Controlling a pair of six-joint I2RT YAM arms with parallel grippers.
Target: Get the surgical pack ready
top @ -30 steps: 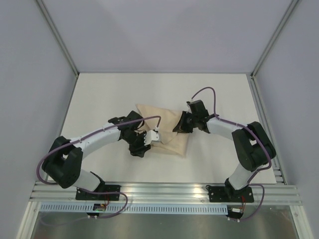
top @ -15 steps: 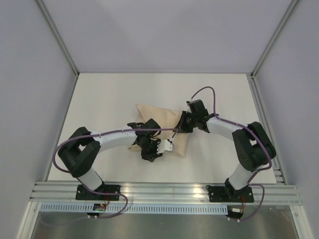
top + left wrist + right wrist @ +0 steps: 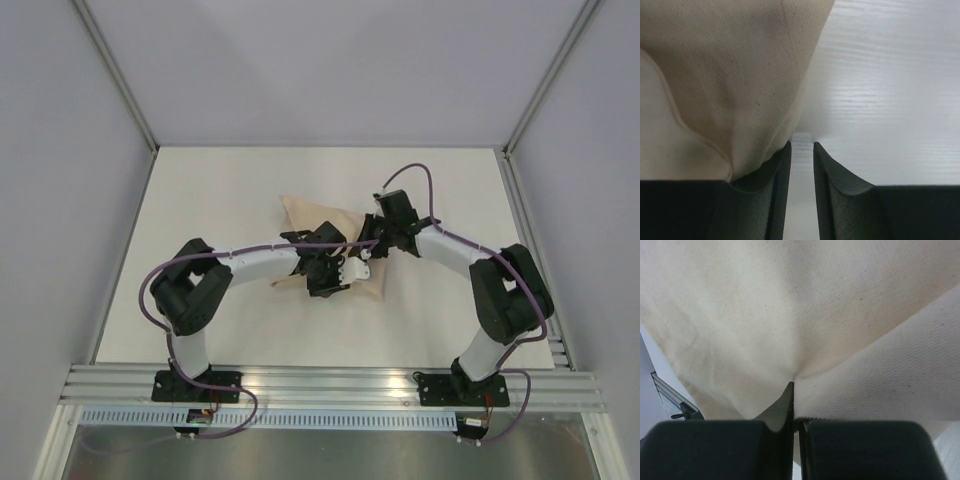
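Right tool (image 3: 793,386) pressed together, pinching a fold of cloth (image 3: 765,305) at its tips. Left tool (image 3: 801,146) slightly spread, bare surface (image 3: 890,100) showing in the gap (cloth touches the outside of the picture-left finger). Cloth lies bunched mid-frame in the top view.

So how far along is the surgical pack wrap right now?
Done: the tan cloth lies only partly folded on the table; nothing else shows. In hand: right gripper pinches a fold; left gripper, slightly open and empty, sits at the cloth's edge. Left: probably the last folds.
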